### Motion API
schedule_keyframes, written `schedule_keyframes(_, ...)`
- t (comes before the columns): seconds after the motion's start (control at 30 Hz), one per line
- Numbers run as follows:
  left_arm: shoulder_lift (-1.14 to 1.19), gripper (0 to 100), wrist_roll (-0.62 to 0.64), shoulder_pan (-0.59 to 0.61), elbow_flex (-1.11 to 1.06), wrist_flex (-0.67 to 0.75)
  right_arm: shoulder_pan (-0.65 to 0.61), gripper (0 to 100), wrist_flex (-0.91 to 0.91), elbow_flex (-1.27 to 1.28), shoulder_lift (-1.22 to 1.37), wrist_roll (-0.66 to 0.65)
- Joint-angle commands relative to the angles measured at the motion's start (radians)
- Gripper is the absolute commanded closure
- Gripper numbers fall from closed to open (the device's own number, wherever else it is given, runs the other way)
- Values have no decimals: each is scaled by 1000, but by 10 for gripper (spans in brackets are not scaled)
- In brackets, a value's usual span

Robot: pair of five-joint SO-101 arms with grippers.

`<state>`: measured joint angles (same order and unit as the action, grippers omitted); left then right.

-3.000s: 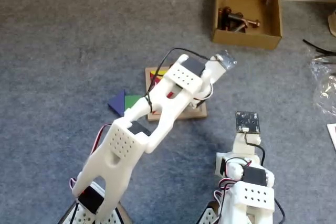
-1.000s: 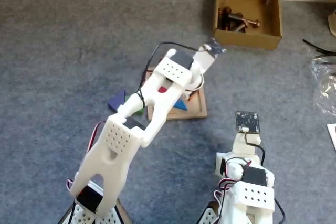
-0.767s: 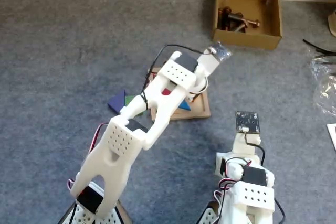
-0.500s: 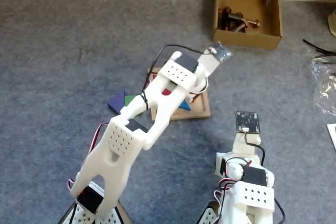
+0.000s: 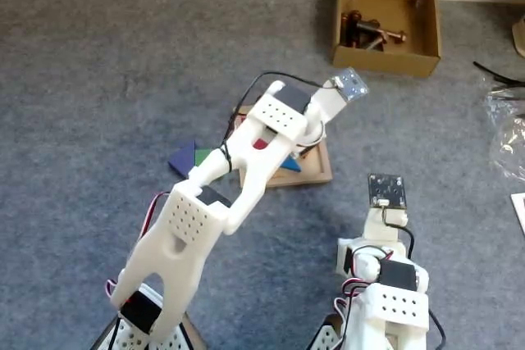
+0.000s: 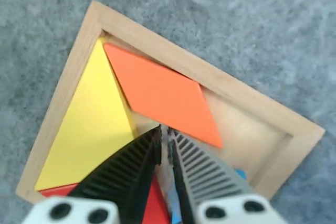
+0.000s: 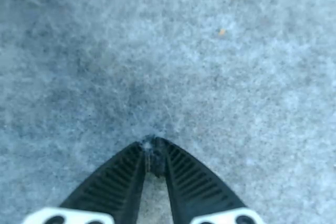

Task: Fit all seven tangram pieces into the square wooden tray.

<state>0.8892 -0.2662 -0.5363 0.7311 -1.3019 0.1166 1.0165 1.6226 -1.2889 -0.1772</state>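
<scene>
The square wooden tray (image 6: 210,74) holds a yellow triangle (image 6: 89,135), an orange parallelogram (image 6: 163,98), a red piece (image 6: 156,205) and a sliver of a light blue piece (image 6: 240,173). My left gripper (image 6: 164,129) is shut, with its tips at the near edge of the orange parallelogram. From above, the left arm (image 5: 279,120) covers most of the tray (image 5: 320,174). On the carpet beside the tray lie a dark blue triangle (image 5: 182,159) and a green piece (image 5: 207,156). My right gripper (image 7: 151,142) is shut over bare grey carpet.
An open cardboard box (image 5: 385,22) with metal parts stands at the back right. Clear plastic wrapping (image 5: 509,133) and cables lie at the right edge. The right arm (image 5: 385,284) sits folded near the front, right of the tray.
The left arm shifted a little left over the tray, then back right. The tray has slid a little to the right on the carpet. The right arm has kept still.
</scene>
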Motion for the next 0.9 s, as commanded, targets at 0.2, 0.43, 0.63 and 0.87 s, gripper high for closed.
schedule_keyframes(0.2,-79,950,-12,35,124,25,31,993,13,31,-1,8)
schedule_keyframes(0.43,-85,950,-12,51,124,18,31,993,13,31,-1,8)
schedule_keyframes(0.63,-139,950,-12,47,124,-20,31,993,13,31,-1,8)
schedule_keyframes(0.87,-240,950,-12,44,122,-135,31,993,13,31,-1,8)
